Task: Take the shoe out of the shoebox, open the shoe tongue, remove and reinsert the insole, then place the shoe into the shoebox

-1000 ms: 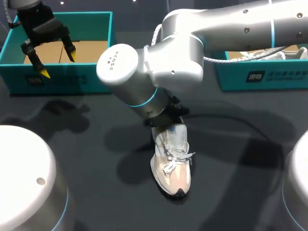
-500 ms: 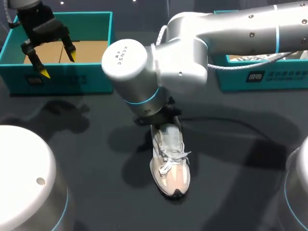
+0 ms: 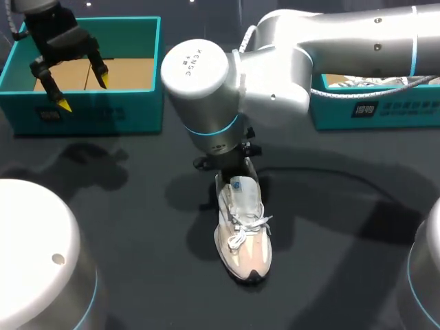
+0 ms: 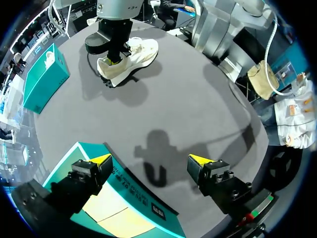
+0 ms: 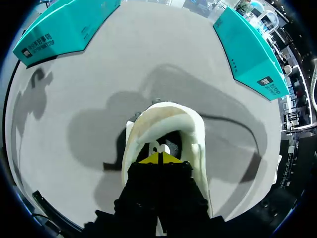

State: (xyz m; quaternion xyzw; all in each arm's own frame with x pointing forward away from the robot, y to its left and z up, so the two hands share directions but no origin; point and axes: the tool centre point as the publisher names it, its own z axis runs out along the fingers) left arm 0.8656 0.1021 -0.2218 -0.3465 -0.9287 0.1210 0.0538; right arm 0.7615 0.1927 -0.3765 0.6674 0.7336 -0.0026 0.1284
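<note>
The sneaker [image 3: 244, 234] rests on the worktop [image 3: 137, 206] directly under the right end effector [image 5: 159, 158]. Its tips are pressed together inside the heel opening, presumably for insole access. The left end effector [image 4: 149, 159] is held apart above the shoebox [image 4: 133, 191].

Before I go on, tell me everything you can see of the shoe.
The shoe is a cream sneaker with a peach toe panel, white laces and a dark toe tip. It stands upright on its sole on the dark table. The right end effector sits in its opening at the heel end from above, yellow tips together; whether they grip anything is hidden.
</note>
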